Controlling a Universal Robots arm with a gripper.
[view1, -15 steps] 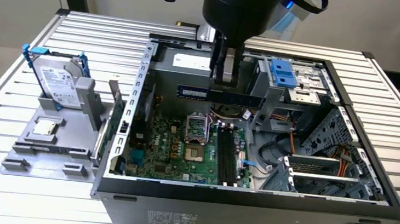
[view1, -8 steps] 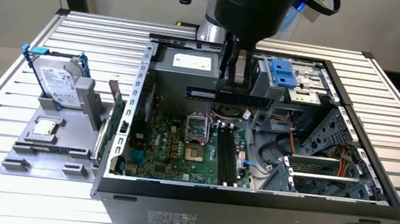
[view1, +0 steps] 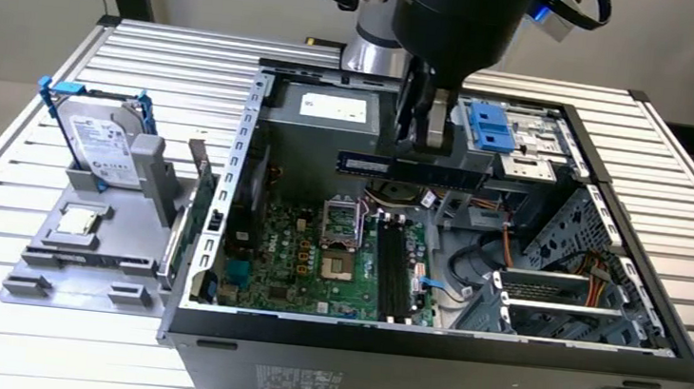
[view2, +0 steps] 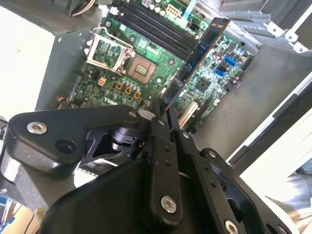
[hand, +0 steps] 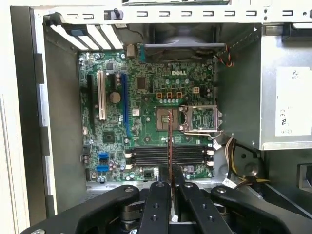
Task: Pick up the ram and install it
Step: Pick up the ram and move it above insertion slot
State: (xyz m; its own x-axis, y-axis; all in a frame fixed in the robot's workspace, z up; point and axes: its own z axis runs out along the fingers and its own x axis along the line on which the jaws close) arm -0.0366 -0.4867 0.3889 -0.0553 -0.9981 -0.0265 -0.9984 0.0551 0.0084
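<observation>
The ram (view1: 413, 170) is held in the claw (view1: 420, 144), clamped between the closed-in fingers near its middle, with both ends sticking out to either side. It is carried in the air, over the open computer case (view1: 434, 356) and clear of everything inside.

In the exterior view its long axis is seen running across, from that view's left to right, with the flat face toward the camera. In the first wrist view the ram (hand: 169, 141) is seen edge-on as a thin line rising from the claw (hand: 170, 184). In the second wrist view the ram (view2: 200, 53) is seen slanting away from the claw (view2: 162, 116).

Below it, the memory slots (view1: 394, 266) are seen on the motherboard (view1: 302, 262), running near to far in the exterior view. The stick is therefore judged to lie roughly crosswise to the slots (hand: 168, 156), not lined up with them. It is also judged to sit well above them and toward the far side of the case. The slots (view2: 156, 27) appear empty. The open processor socket (hand: 158, 117) is seen just beside them.

Farther off, on the counter (view1: 1, 343) at the exterior view's left, a hard drive (view1: 104, 138) in a blue frame is stood upright in a grey holder. A small square chip (view1: 77, 219) lies in front of it. Both are well apart from the claw.
</observation>
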